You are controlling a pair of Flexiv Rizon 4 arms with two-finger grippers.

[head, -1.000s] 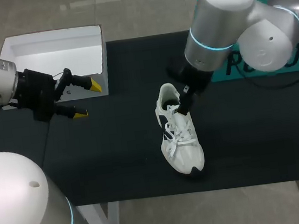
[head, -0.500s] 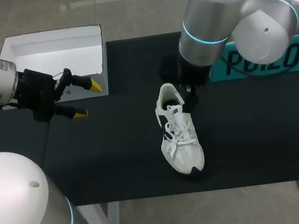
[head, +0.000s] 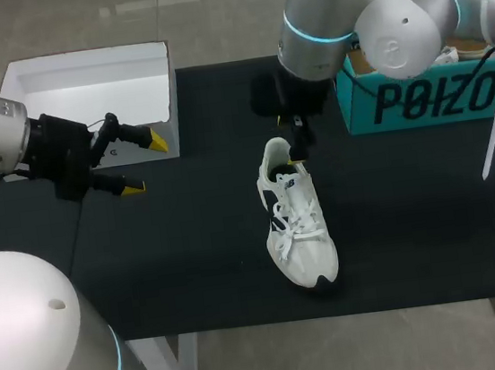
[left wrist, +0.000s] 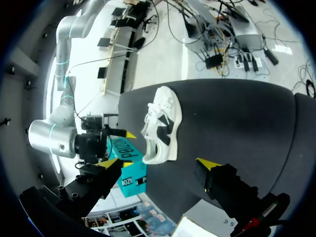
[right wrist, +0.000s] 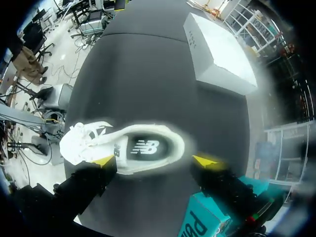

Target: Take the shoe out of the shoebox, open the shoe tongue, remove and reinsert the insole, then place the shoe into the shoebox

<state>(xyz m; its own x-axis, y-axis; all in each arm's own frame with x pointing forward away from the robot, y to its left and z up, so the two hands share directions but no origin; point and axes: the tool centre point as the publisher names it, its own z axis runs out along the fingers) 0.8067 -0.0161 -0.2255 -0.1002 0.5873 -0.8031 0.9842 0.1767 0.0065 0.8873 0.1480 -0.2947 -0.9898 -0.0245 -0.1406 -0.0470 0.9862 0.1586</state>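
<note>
At table (head: 194, 264) centre, shoe (head: 297, 224) lies out of teal shoebox (head: 418, 101) at 2 o'clock, so step 1 looks done. R jaws apart over heel, gripping nothing. L jaws apart at 9. Insole (right wrist: 145, 146) in; tongue, insole swap, reboxing left.

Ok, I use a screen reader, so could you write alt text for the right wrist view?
The right hand hovers open over a white shoe on the black table, its yellow-tipped fingers either side of the shoe's heel opening. A white box sits farther ahead, and a teal box lies beside the hand.
</note>
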